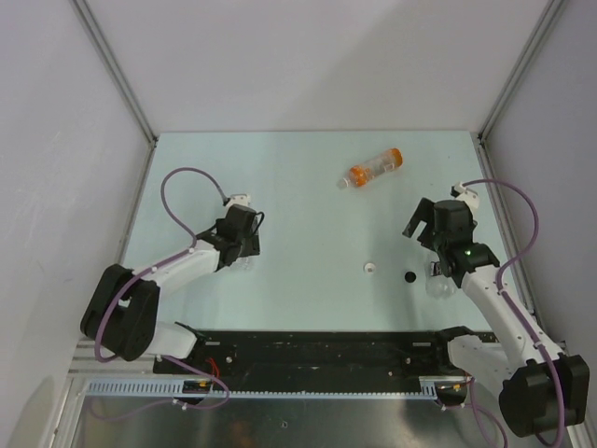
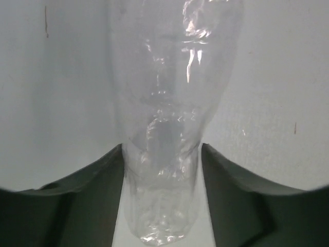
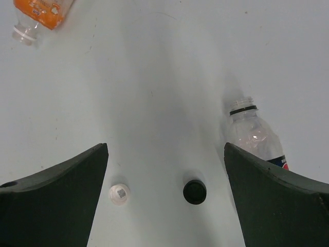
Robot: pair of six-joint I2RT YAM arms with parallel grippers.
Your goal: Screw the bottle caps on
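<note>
The left arm reaches low over the table (image 1: 298, 187), left gripper (image 2: 162, 154) opening around the clear bottle (image 2: 164, 92). The right arm is bent, with the right gripper (image 3: 165, 149) spread wide. A white cap (image 3: 119, 193) lies near its left finger and a black cap (image 3: 195, 191) between the fingers. The uncapped Pepsi bottle (image 3: 254, 136) is just beside its right finger, and the orange bottle (image 3: 43, 13) is well ahead to the left.

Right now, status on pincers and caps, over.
Left pincer opening around clear bottle. Right pincer open above white cap and black cap. Pepsi bottle, orange bottle lying uncapped. Path to caps clear.
</note>
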